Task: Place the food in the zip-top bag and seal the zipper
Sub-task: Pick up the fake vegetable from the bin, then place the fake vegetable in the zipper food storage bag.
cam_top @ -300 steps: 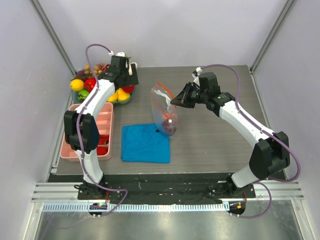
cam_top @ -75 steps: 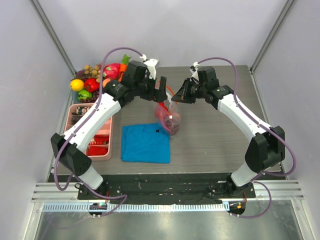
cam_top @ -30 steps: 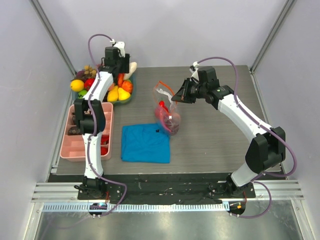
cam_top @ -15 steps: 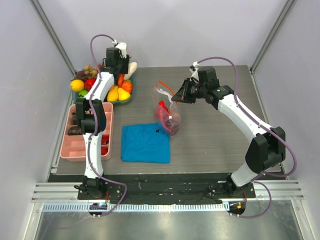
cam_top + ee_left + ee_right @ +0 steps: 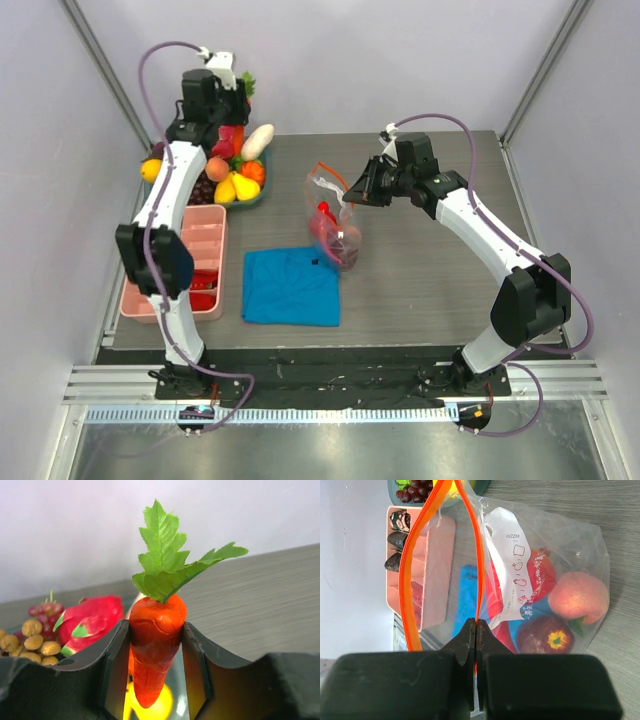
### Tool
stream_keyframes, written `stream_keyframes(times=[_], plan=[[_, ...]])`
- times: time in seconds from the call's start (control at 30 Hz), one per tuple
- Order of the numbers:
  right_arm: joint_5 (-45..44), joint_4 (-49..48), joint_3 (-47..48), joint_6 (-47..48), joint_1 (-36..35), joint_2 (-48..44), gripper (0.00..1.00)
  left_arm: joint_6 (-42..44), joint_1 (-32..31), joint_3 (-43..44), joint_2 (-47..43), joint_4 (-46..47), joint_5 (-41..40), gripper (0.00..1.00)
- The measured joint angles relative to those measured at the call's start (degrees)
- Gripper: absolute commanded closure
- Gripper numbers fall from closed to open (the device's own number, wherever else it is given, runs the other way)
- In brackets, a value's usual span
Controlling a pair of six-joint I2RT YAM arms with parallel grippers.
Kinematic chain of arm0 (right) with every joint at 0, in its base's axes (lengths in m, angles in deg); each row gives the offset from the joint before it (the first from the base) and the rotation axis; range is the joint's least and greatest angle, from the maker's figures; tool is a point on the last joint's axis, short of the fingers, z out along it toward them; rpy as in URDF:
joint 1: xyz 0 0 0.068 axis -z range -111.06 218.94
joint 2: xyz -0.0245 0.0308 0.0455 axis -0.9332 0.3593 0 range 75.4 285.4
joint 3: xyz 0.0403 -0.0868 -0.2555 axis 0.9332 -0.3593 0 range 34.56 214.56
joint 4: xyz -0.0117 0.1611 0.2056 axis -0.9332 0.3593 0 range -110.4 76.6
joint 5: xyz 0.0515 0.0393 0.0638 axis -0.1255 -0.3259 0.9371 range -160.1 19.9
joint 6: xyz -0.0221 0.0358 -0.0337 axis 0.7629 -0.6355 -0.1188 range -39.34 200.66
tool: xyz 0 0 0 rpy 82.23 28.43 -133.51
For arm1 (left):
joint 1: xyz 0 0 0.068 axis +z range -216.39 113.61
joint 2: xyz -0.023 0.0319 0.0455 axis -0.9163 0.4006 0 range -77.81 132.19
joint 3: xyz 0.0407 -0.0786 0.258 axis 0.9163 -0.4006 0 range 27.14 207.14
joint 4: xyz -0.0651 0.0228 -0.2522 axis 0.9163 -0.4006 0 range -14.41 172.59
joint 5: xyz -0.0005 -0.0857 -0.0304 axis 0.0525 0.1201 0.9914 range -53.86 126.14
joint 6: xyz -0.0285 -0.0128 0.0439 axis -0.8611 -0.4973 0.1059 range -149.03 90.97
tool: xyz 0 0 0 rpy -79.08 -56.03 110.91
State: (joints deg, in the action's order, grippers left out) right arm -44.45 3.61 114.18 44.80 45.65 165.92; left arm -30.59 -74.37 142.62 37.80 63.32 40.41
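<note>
My left gripper (image 5: 156, 672) is shut on an orange carrot (image 5: 156, 640) with a green leafy top, held upright between the fingers (image 5: 116, 665). In the top view the left gripper (image 5: 228, 112) hangs above the fruit bowl at the back left, and the carrot's leaves (image 5: 246, 86) poke out behind it. The clear zip-top bag (image 5: 335, 220) stands mid-table with its mouth open. My right gripper (image 5: 476, 630) is shut on one side of the orange-red zipper (image 5: 479, 555) and holds it up. Inside the bag lie a peach (image 5: 580, 597), a dark purple fruit (image 5: 550, 637) and a red piece (image 5: 542, 572).
A teal bowl (image 5: 252, 201) at the back left holds more food: lemon (image 5: 152, 170), white radish (image 5: 258, 140), yellow pear (image 5: 243, 188), grapes (image 5: 42, 610), pink dragon fruit (image 5: 90, 622). A pink divided tray (image 5: 215, 235) lies on the left. A blue cloth (image 5: 290, 287) is in front of the bag.
My left gripper has closed on the carrot and lifted it up out of the bowl, towards the back. The right arm and the bag have stayed put.
</note>
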Motion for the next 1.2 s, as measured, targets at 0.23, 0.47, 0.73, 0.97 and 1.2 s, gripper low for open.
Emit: stream_keyframes(times=[0.23,0.47,0.73,0.97,1.2], plan=[[0.2,-0.1,0.0,0.0,0.0,0.0,0.99,-10.8,-4.1,-2.1,-16.5,1.5,7.6,0.86],[0.5,-0.2,0.0,0.0,0.0,0.0,0.99,-20.8,-14.0,-10.3,-23.8,4.8,5.4,0.85],[0.8,-0.3,0.0,-0.3,0.0,0.0,0.99,-28.1,-26.8,-23.7,-24.6,6.9,-2.8,0.87],[1.0,-0.4,0.0,-0.6,0.0,0.0,0.99,-33.0,-29.8,-31.9,-26.0,3.6,-5.9,0.85],[1.1,-0.4,0.0,-0.7,0.0,-0.2,0.99,-35.4,-31.4,-34.4,-29.4,-2.4,-6.3,0.47]])
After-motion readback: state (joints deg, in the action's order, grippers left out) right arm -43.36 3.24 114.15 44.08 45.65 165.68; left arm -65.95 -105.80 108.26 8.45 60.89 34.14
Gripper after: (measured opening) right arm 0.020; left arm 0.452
